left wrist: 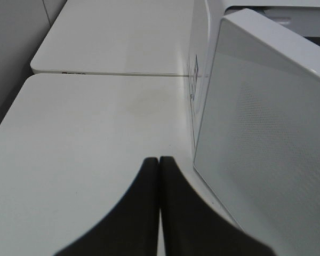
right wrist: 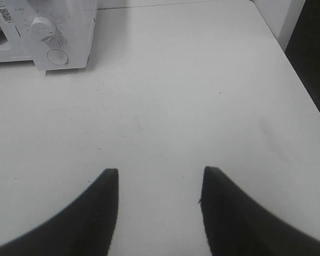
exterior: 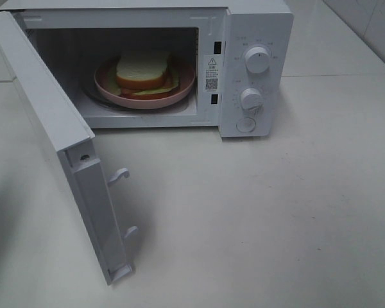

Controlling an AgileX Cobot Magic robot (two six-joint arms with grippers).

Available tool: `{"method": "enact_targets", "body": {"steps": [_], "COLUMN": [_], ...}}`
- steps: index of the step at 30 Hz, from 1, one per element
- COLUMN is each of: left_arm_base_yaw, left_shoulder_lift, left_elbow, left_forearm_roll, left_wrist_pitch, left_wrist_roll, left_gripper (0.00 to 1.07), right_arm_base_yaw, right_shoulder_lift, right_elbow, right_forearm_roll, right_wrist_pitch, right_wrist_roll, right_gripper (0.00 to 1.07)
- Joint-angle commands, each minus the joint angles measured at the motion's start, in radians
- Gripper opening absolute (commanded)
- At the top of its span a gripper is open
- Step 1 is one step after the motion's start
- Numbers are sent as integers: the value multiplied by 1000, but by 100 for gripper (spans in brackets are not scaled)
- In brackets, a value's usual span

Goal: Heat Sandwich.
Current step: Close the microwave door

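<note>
Sandwich (exterior: pixel 143 70) — 2 white, tan-crusted slices (lettuce, perhaps red filling); left end effector (left wrist: pixel 159 159) closed, right end effector (right wrist: pixel 160 170) parted, both empty.

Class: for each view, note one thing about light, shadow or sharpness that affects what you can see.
Exterior high: soft, even light; the open door throws a faint shadow on the table, and the sandwich is readable in the dimmer cavity. Left wrist: the shut left tool is a detail-free black silhouette. Right wrist: the right tool is equally dark against the bright table.
</note>
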Motion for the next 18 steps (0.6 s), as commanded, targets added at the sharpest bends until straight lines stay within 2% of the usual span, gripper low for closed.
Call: {"method": "enact_targets", "body": {"steps": [1, 3, 5, 7, 8, 10, 11, 12, 14, 15, 16, 17, 18], "left_arm_base_yaw": [-6, -6, -6, -6, -6, -6, -6, -6, -6, -6, -6, -6, -6], "left_shoulder_lift": [39, 49, 67, 78, 78, 91, 108, 108, 135, 147, 174, 174, 188], "left_elbow": [26, 39, 95, 150, 150, 171, 183, 183, 185, 185, 185, 185, 185], "left_forearm_roll": [-11, -11, -8, 45, 45, 117, 205, 205, 288, 318, 364, 364, 387], "left_wrist_pitch": [-142, -179, -308, -387, -387, -415, -440, -440, -465, -485, -527, -527, -554], "left_wrist_roll": [3, 3, -14, -68, -68, -121, -181, -181, -256, -303, -374, -374, -401], "left_gripper": [0, 0, 0, 0, 0, 0, 0, 0, 0, 0, 0, 0, 0], "right_arm_base_yaw": [-7, -7, -7, -7, -7, -7, -7, -7, -7, -7, -7, -7, -7], "right_shoulder_lift": [-27, -27, -27, -27, -27, -27, -27, -27, -27, -27, -27, -27, -27], "right_elbow": [2, 2, 2, 2, 2, 2, 2, 2, 2, 2, 2, 2, 2], "right_forearm_roll": [0, 0, 0, 0, 0, 0, 0, 0, 0, 0, 0, 0, 0], "right_wrist_pitch": [-5, -5, -5, -5, -5, -5, -5, -5, -5, -5, -5, -5, -5], "right_wrist_roll": [10, 9, 9, 9, 9, 9, 9, 9, 9, 9, 9, 9, 9], "right_gripper": [50, 50, 50, 50, 50, 50, 49, 49, 48, 48, 48, 48, 48]}}
